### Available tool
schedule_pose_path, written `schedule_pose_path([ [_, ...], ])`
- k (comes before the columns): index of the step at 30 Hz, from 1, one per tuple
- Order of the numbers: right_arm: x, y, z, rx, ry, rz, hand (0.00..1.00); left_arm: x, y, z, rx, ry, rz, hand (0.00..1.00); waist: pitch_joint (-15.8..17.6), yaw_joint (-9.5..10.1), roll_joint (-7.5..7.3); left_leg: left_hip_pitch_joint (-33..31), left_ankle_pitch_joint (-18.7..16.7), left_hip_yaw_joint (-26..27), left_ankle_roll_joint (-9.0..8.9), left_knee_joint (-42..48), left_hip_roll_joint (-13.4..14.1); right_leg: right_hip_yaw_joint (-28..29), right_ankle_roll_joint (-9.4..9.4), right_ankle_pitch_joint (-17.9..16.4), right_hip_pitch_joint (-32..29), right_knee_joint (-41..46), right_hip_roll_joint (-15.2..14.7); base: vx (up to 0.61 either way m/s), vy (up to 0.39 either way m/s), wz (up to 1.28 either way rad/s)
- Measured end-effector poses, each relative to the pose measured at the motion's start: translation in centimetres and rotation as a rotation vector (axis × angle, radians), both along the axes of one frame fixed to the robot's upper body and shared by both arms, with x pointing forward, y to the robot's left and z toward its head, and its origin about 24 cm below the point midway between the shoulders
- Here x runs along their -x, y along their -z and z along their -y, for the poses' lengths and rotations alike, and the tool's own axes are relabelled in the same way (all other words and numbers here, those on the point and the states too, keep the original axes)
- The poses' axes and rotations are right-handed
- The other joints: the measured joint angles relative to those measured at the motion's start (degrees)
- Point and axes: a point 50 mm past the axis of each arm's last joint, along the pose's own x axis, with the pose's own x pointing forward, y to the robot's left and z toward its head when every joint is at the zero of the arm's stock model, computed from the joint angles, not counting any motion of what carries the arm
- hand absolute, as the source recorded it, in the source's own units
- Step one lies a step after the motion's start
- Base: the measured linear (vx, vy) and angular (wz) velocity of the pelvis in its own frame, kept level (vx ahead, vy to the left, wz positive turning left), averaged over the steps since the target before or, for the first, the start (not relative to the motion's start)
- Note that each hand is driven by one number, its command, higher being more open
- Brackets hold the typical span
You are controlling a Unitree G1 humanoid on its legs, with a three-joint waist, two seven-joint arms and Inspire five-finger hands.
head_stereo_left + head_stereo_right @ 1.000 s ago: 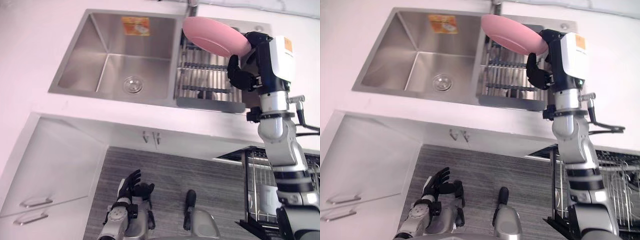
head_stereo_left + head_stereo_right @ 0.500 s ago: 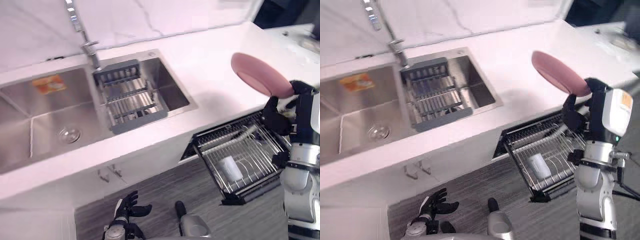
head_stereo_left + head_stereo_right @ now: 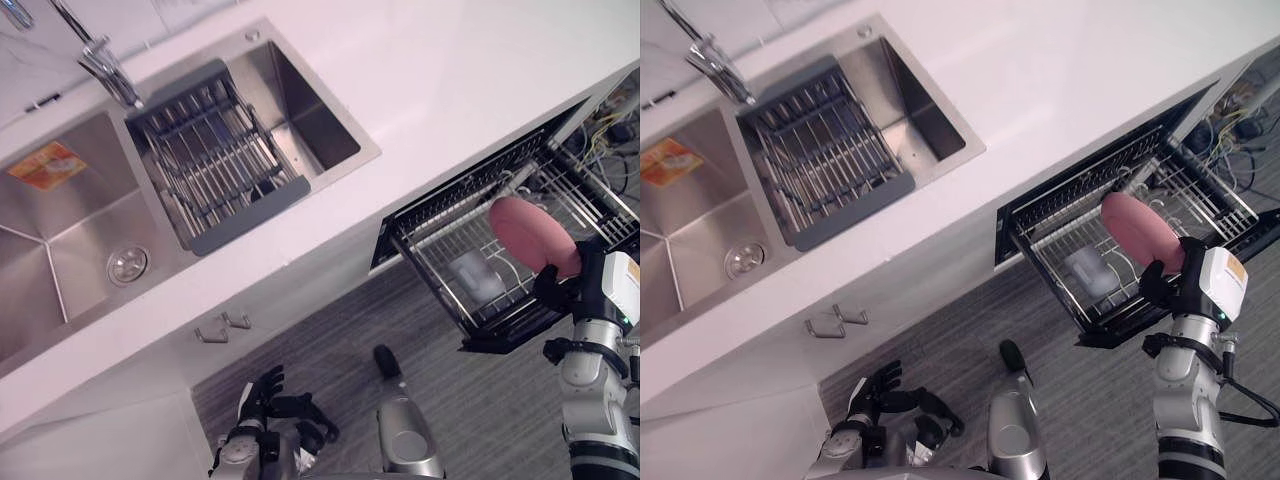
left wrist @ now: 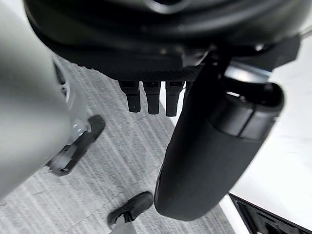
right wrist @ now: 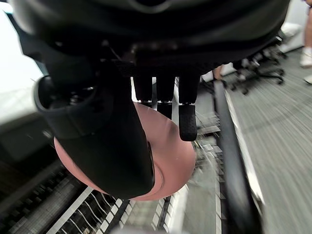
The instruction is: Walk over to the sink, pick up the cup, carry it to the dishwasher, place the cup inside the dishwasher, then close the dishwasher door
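My right hand (image 3: 560, 286) is shut on the edge of a pink plate (image 3: 530, 232), which it holds tilted just above the pulled-out dishwasher rack (image 3: 430, 290). In the right wrist view the thumb and fingers (image 5: 187, 117) pinch the plate (image 5: 175, 156) over the rack wires. A clear cup (image 3: 472, 277) lies in the rack, to the left of the plate. My left hand (image 3: 262, 390) hangs low over the floor, its fingers relaxed and holding nothing.
A double steel sink (image 3: 60, 250) with a grey drainer basket (image 3: 215, 165) and a faucet (image 3: 100, 60) lies far left in the white counter (image 3: 450, 90). Cabinet handles (image 3: 225, 325) sit below it. Cables (image 3: 605, 135) lie behind the dishwasher. A person's leg (image 5: 307, 48) stands beyond.
The camera has swung, so the whole view has shifted. My right hand has brought the pink plate down from above the counter to just over the dishwasher rack.
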Motion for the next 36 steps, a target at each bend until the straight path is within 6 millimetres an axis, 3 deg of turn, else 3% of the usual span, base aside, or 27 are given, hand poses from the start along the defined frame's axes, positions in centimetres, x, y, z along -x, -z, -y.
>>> schedule_pose_path([
  [8,-3.3,-1.0,-0.2,-0.097,0.014,0.061,0.3,-4.3,-2.5,0.6,0.017,0.018,0.159,0.9,4.54,2.81,-0.27,-3.66,-0.59,0.4,0.43,2.69,1.32,0.47,-0.06,0.71,-3.36,0.97,0.52,-0.01,0.001,-0.01],
  [9,-3.6,-1.3,-0.3,-0.099,0.016,0.075,0.9,-4.8,-2.9,0.8,0.021,0.02,0.181,0.9,5.05,3.2,-0.24,-3.89,-0.58,0.4,0.43,2.76,1.43,0.47,-0.06,0.71,-3.62,1.09,0.58,0.0,0.0,0.0],
  [17,-4.8,-3.4,-0.1,-0.127,0.064,0.183,0.9,-6.0,-3.7,1.3,0.034,0.004,0.227,0.9,5.35,4.52,-0.13,-5.18,-0.51,0.41,0.5,2.7,1.57,0.29,0.0,0.75,-4.89,1.5,0.37,0.0,0.0,0.0],
  [23,-4.3,-4.5,0.0,-0.11,0.083,0.248,0.9,-6.1,-3.8,2.0,0.054,-0.001,0.23,0.9,5.38,5.52,-0.07,-5.21,-0.31,0.08,0.66,2.1,1.18,-0.04,0.03,0.72,-4.85,1.58,0.05,0.0,0.0,0.04],
  [30,-0.5,-7.1,-0.6,-0.05,0.126,0.447,0.9,-6.1,-3.8,2.6,0.063,-0.007,0.226,0.9,5.4,5.51,-0.12,-5.07,-0.11,-1.12,0.65,2.38,1.36,-1.47,0.09,0.66,-3.82,1.59,-0.06,0.0,-0.008,0.08],
  [36,4.5,-6.5,-1.7,-0.071,0.178,0.518,0.9,-6.0,-3.6,2.4,0.072,-0.04,0.209,0.9,5.15,5.29,-0.91,-2.85,-1.02,-1.11,-0.06,4.23,3.16,-1.88,-0.18,-1.35,-2.06,3.66,1.22,0.01,-0.013,-0.03],
])
